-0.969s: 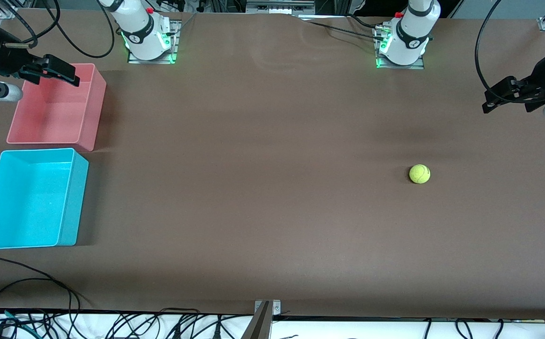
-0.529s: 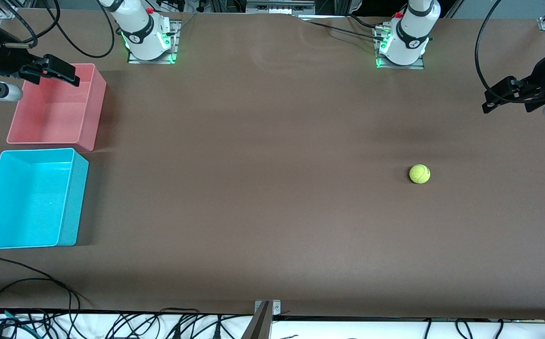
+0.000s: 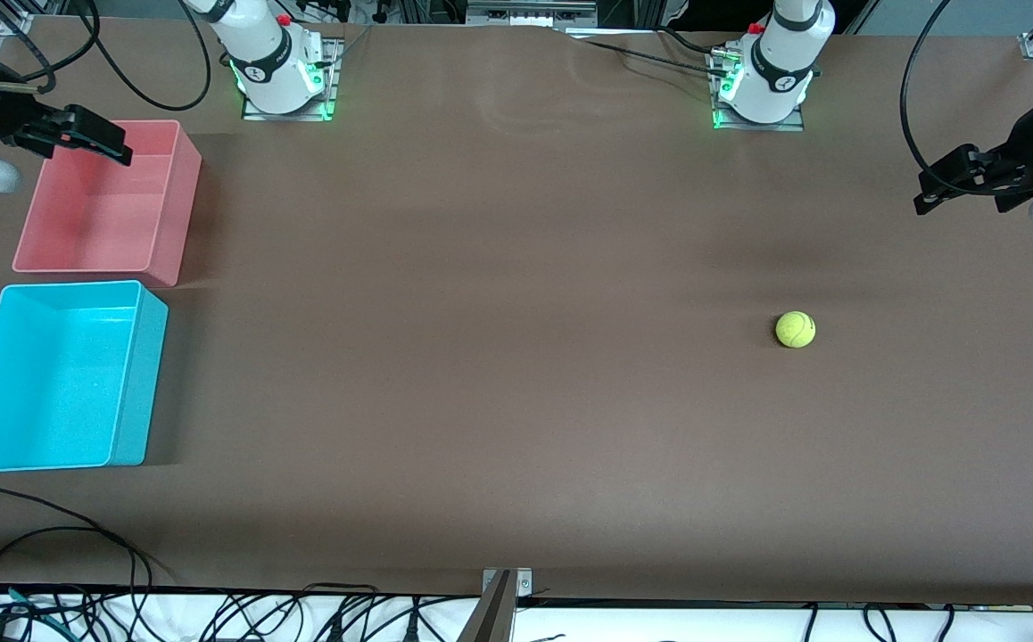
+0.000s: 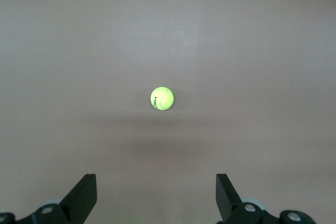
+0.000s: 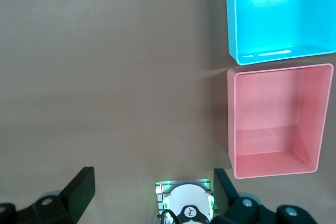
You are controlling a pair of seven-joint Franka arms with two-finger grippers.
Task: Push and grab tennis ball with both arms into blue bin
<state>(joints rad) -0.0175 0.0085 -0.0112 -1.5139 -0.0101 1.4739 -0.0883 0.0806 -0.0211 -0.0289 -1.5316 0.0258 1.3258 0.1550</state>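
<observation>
Both sets of jaws are spread wide and holding nothing, so you've got two empty grippers up in the air. Your left gripper (image 3: 949,189) hangs over the bare table at the left arm's end, and from its wrist view you can see the two black fingers (image 4: 84,195) standing well apart with the tennis ball (image 4: 161,98) sitting on the table between and ahead of them, not touching either one. Your right gripper (image 3: 93,143) is over the rim of the pink bin (image 3: 173,214), at the right arm's end of the table. Its wrist view shows the same wide gap between its fingers (image 5: 80,189), with nothing in it, and the right arm's white base down below.

The tennis ball (image 3: 795,329) rests by itself on the brown table (image 3: 499,357), toward the left arm's end and nearer the front camera than the left arm's base. It's well apart from both bins.

The blue bin (image 3: 137,383) sits at the right arm's end, just beside the pink one and nearer the front camera than it. You can see both from the right wrist too: blue bin (image 5: 233,24) and pink bin (image 5: 231,119) side by side with a thin gap, both with nothing inside.

Some black cables (image 3: 44,535) trail along the table edge nearest the front camera.
</observation>
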